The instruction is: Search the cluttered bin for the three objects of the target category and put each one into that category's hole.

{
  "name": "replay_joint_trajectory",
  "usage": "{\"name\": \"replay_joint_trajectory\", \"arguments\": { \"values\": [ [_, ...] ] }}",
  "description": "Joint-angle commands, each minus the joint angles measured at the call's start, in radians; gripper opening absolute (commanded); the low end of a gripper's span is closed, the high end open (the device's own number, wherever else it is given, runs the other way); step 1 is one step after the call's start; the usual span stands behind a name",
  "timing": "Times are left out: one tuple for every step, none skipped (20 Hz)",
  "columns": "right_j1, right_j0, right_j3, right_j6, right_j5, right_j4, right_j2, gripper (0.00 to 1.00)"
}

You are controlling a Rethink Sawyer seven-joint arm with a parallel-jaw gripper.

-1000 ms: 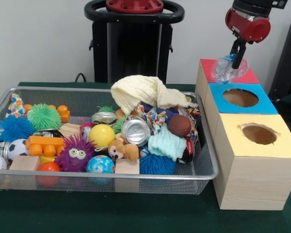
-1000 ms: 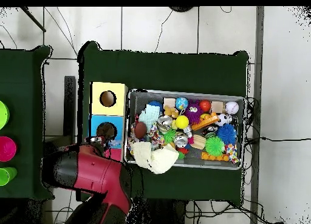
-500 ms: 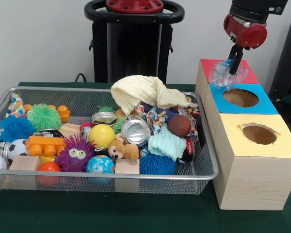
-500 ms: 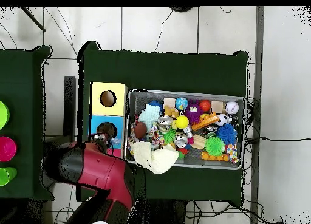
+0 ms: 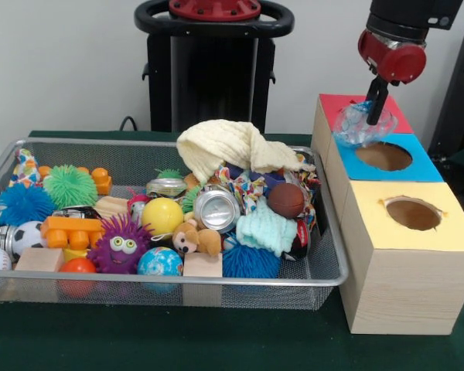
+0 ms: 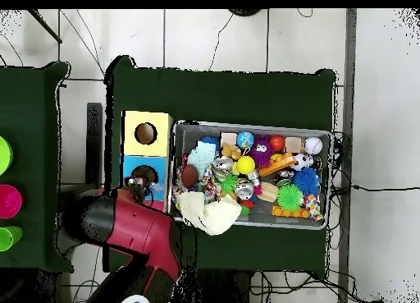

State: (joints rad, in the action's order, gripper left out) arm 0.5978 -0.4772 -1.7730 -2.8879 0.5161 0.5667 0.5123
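Fingers point(image 5: 380, 99) clamped on a crumpled clear plastic bottle point(image 5: 359, 124); I can see only one dark finger, pressed into the plastic, the rest hidden. Bottle hangs low over the boxes, straddling the seam between the red box point(image 5: 397, 121) and the blue box point(image 5: 369, 171), its lower edge touching or just above the blue top. I can't tell which.

Step in hand, as I read it: delivery of one target item to its hole. The blue hole point(image 5: 383, 155) is just beside the bottle; the red box's hole, if it has one, is hidden behind bottle and gripper. The yellow box point(image 5: 387, 255) and its hole point(image 5: 414, 213) sit nearer the camera, well apart from the bottle.

Next move calls for centring the bottle over the right hole, then releasing. The crushed bottle is wide against the opening and could hang on the rim.

Bin point(image 5: 334, 267) on the bench is crowded: crushed can point(image 5: 216, 208), yellow cloth point(image 5: 226, 148), balls, blocks.

Writing: none legible. Bottle shows a blue patch, unreadable.

Overhead view: arm point(image 6: 123, 227) covers the bottle.
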Motion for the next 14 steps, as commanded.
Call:
{"name": "replay_joint_trajectory", "arguments": {
  "values": [
    [-0.085, -0.018, 0.027, -0.274, -0.007, 0.054, -0.046, 0.0],
    [-0.087, -0.024, 0.037, -0.281, 0.007, 0.056, -0.039, 0.0],
    [-0.089, -0.027, 0.045, -0.285, 0.016, 0.059, -0.035, 0.0],
    [-0.091, -0.03, 0.053, -0.289, 0.025, 0.062, -0.031, 0.0],
    [-0.097, -0.034, 0.062, -0.294, 0.031, 0.066, -0.026, 0.0],
    [-0.102, -0.037, 0.068, -0.296, 0.032, 0.07, -0.024, 0.0],
    [-0.106, -0.035, 0.072, -0.294, 0.032, 0.075, -0.023, 0.0],
    [-0.112, -0.038, 0.079, -0.296, 0.036, 0.079, -0.018, 0.0],
    [-0.12, -0.04, 0.087, -0.3, 0.04, 0.082, -0.015, 0.0],
    [-0.123, -0.043, 0.093, -0.302, 0.046, 0.086, -0.011, 0.0],
    [-0.121, -0.037, 0.078, -0.291, 0.032, 0.092, -0.016, 0.0],
    [-0.122, -0.04, 0.081, -0.291, 0.038, 0.094, -0.011, 0.0],
    [-0.124, -0.038, 0.077, -0.289, 0.034, 0.098, -0.013, 0.0],
    [-0.126, -0.042, 0.083, -0.293, 0.045, 0.1, -0.006, 0.0]
  ]
}}
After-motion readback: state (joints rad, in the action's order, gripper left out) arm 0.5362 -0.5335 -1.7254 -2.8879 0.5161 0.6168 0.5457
